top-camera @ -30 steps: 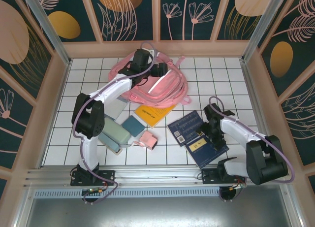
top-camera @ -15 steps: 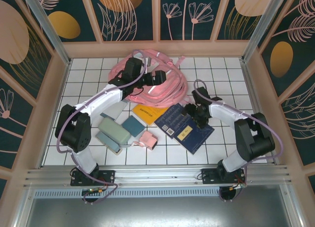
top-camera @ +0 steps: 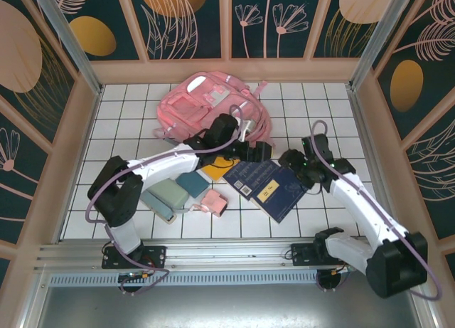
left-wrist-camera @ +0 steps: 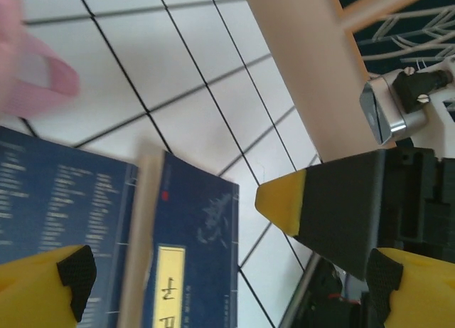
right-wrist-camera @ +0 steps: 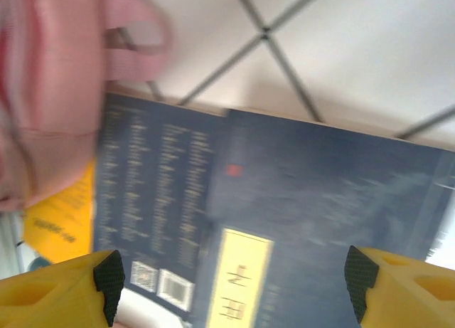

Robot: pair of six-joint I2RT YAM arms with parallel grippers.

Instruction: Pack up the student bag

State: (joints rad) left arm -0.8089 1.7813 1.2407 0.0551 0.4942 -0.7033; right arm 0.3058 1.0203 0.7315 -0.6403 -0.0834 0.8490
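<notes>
Both arms have swung in over the blue books (top-camera: 274,189), left gripper (top-camera: 263,153) and right gripper (top-camera: 290,160) spread wide, bag (top-camera: 202,104) lying at the back; I think a book needs grabbing next

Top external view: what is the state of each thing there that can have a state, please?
student bag, lying flat at the far side; open or zipped, I cannot tell.
blue books, closed, flat on the table.
yellow book, closed, partly covered.
left gripper, open, over the blue books.
right gripper, open, over the blue books.
</notes>
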